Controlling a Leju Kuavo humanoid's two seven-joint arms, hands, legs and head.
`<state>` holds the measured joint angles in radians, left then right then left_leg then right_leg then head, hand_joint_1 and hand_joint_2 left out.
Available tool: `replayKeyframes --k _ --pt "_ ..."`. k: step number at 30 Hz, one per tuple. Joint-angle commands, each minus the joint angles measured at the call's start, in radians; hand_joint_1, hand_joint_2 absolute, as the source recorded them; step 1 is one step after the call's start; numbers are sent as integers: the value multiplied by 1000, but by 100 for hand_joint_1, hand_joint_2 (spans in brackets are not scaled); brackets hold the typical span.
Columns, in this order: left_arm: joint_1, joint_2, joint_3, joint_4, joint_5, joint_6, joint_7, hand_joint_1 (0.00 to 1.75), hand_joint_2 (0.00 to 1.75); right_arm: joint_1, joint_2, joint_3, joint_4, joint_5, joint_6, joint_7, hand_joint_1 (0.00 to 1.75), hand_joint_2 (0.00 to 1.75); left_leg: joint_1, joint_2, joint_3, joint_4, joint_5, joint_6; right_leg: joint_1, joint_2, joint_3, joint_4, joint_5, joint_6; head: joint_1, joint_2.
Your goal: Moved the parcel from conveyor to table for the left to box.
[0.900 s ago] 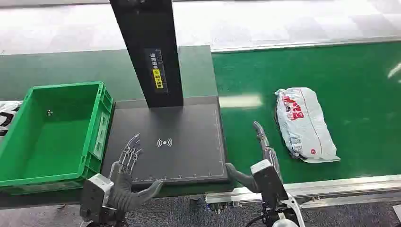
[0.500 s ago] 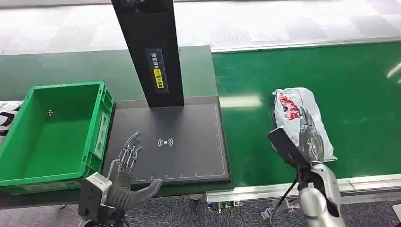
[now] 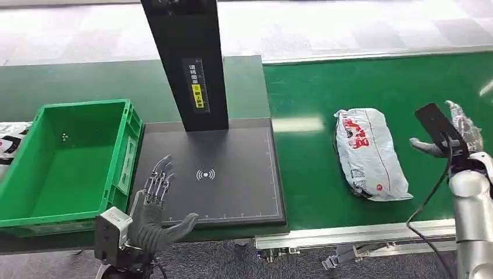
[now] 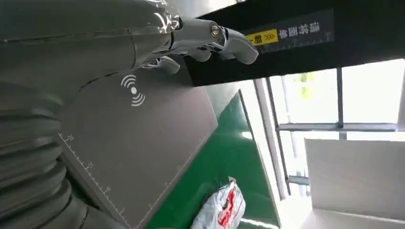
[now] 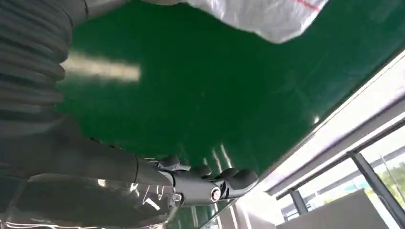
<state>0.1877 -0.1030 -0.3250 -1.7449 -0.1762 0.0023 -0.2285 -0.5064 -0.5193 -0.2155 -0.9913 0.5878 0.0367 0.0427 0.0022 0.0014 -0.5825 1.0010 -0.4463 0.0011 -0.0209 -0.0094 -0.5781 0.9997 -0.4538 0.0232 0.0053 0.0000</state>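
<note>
1. Head view: the parcel (image 3: 369, 154), a white plastic bag with red print, lies on the green conveyor (image 3: 360, 87) at right of centre of the frame, long axis running roughly top to bottom. Nothing touches it.
2. Same view: the right hand (image 3: 450, 132) is raised at the right edge of the frame, over the belt, beside the parcel but apart from it. Fingers spread, thumb pointing toward the parcel, nothing held.
3. Same view: the left hand (image 3: 154, 203) sits at lower left, fingers straight and fanned over the near edge of the dark scan table (image 3: 232, 186). It holds nothing.
4. A green crate (image 3: 23, 192) stands just left of the table, touching its edge. A black post (image 3: 186, 64) with a yellow label rises from the table's far side, at upper centre.
5. Left wrist view adds what the head view lacks: the wave-shaped mark on the table (image 4: 143, 138) seen close, the left hand's fingers (image 4: 229, 40) extended above it and not touching, and windows beyond the belt. The parcel (image 4: 219, 210) shows small at the bottom of that frame, on the green.
6. Right wrist view: the right hand's fingers (image 5: 224, 181) extended and loosely apart over the belt (image 5: 191, 86), with one end of the parcel (image 5: 258, 14) at the top edge of the frame, clear of the fingers. The belt's metal side rail (image 5: 344, 124) runs diagonally at right.
7. At the far left edge of the head view, part of a white printed bag (image 3: 9, 142) lies beyond the crate.
</note>
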Motion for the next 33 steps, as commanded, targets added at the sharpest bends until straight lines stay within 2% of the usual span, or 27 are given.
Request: replayKeyframes --k 1,3,7,9,14,15,20,22,25,28,33 --pt "-16 37 -32 74 6 22 -12 0 175 -204 -68 70 215 -61 45 -41 0 175 1 5 6 -3 -1 -1 1 7 4 -4 1 -3 0 0" --pt "-17 38 -34 74 6 24 -12 0 175 -192 -66 81 192 -93 55 -38 0 175 0 1 4 -2 0 -1 1 1 4 -3 0 -2 -1 0" --pt "-35 35 -26 87 4 22 -11 0 175 -192 -52 129 192 -113 94 -36 0 175 0 2 2 -1 0 0 1 2 2 -1 0 -1 -1 0" --pt "-47 38 -19 99 4 5 -14 0 175 -184 -81 211 204 -151 281 -119 0 175 1 3 4 -2 -1 -1 1 4 4 -3 0 -2 -1 0" --pt "-58 31 -2 119 3 -25 -21 0 175 -202 -110 358 270 -127 355 -129 0 175 1 2 4 -2 0 0 1 2 3 -3 1 -1 -1 0" --pt "-61 29 -3 124 1 -29 -20 0 175 -214 -109 403 290 -98 340 -120 0 175 0 1 2 -1 0 0 1 2 2 -1 0 -1 -1 0" --pt "-60 30 0 109 -3 -35 -18 0 175 -197 -83 453 293 -81 307 -111 0 175 1 2 3 -2 0 0 1 2 3 -2 0 -1 -1 0" --pt "-58 32 4 100 -5 -42 -7 0 175 -184 -96 477 262 -53 290 -61 0 175 1 1 2 -1 0 0 1 1 2 -2 0 -1 -1 0" --pt "-57 26 6 99 -8 -49 1 0 175 -248 -118 550 298 52 248 45 0 175 1 2 4 -2 0 0 1 2 3 -2 0 -2 -1 0" --pt "-61 21 0 104 -9 -52 2 0 175 -291 -117 588 370 110 220 70 0 175 0 2 1 0 0 1 -1 2 0 0 0 0 -1 0" --pt "-73 24 -5 123 -10 -56 2 0 175 -240 -96 592 408 131 183 70 0 175 2 0 5 -3 1 0 1 1 6 -5 1 -1 -1 0"
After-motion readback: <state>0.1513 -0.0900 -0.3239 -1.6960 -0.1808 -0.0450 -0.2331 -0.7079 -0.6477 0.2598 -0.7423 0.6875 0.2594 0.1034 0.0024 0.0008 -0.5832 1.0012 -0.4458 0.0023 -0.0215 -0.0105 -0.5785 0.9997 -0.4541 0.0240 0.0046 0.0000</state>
